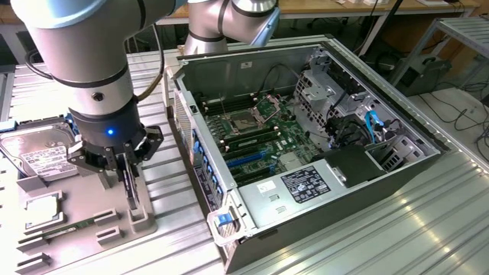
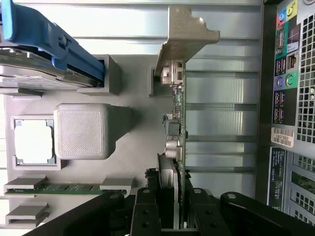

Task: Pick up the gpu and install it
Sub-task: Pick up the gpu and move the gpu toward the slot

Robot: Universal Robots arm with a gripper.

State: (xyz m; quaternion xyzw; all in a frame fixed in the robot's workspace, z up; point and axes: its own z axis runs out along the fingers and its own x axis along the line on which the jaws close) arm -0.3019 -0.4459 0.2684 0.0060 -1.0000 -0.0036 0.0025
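The gpu hangs in my gripper just above a slot of the grey parts holder, to the exterior view's left of the open computer case. It is a thin dark card. In the wrist view the gpu is seen edge-on, with its silvery bracket at the far end. My gripper hangs straight down over the card. In the wrist view my gripper has one black finger on each side of the card and is shut on it. The card's lower edge is clear of the holder.
The holder carries a boxy hard drive with a blue rail, a processor chip and a green memory stick. The case lies on its side with the motherboard and blue slots exposed. Its rear ports are close beside the holder.
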